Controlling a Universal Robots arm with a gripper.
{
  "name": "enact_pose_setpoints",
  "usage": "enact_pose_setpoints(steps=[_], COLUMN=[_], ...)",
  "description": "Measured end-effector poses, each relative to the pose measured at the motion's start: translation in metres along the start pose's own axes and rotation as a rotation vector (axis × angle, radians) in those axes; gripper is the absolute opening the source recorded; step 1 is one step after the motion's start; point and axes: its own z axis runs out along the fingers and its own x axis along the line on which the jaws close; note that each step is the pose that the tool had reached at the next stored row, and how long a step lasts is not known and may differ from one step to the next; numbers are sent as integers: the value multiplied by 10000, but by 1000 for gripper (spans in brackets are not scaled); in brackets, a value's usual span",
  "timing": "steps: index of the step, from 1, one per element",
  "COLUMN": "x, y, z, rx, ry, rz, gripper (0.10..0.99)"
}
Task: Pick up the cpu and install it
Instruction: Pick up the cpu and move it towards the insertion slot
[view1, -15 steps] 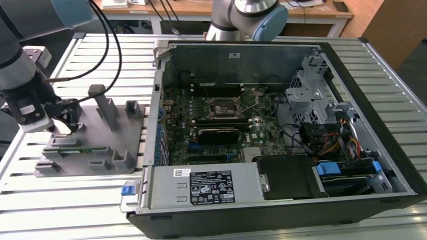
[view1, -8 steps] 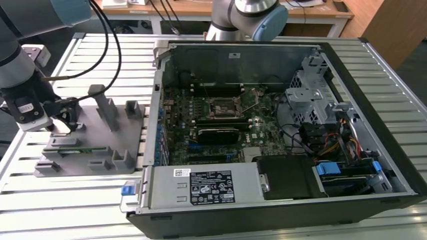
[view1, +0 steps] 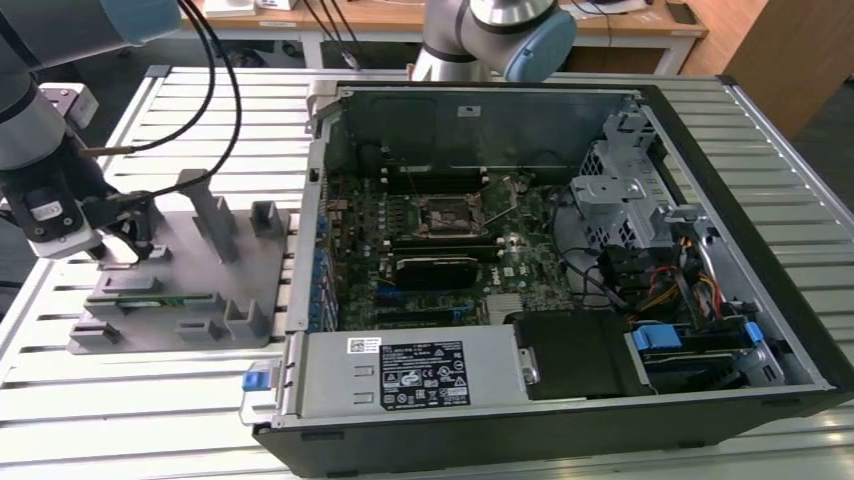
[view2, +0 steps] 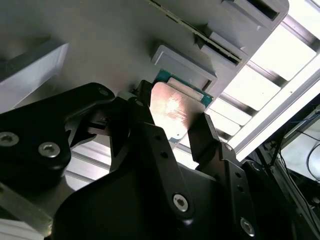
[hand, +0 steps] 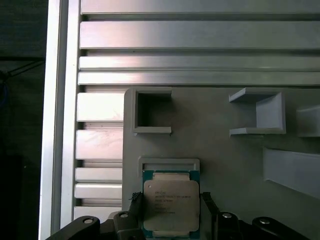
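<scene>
The cpu (hand: 171, 204), a flat square chip with a silvery top and a green rim, is held just above a shallow pocket of the grey plastic fixture block (hand: 225, 155). My gripper (hand: 171, 212) straddles it, one black finger (view2: 135, 112) against one edge and the other finger (view2: 202, 132) against the opposite edge, so it looks shut on the cpu (view2: 172, 110). In the exterior view the gripper (view1: 120, 255) hangs low over the fixture block (view1: 187, 295) at the exterior view's left. The motherboard's socket (view1: 445, 213) sits inside the open computer case (view1: 747, 250).
Upright posts and brackets (view1: 220, 225) rise from the fixture close to the gripper. The slatted aluminium table (view1: 147, 400) carries everything. Drive cages and cables (view1: 641, 260) crowd the case's side at the exterior view's right. A second arm's base (view1: 494, 40) stands behind the case.
</scene>
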Motion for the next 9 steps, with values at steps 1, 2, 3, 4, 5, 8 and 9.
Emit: enact_pose_setpoints(steps=[1,2,3,4,5,8,9], x=[0,0,0,0,1,1,1], y=[1,1,2,2,3,5,6], z=[-9,-16,-25,-32,-41,-63,-70], rx=[1,1,1,0,0,0,0], ry=[1,1,1,1,1,0,0], rz=[0,0,0,0,0,0,0], gripper=[541,541,541,541,541,541,541])
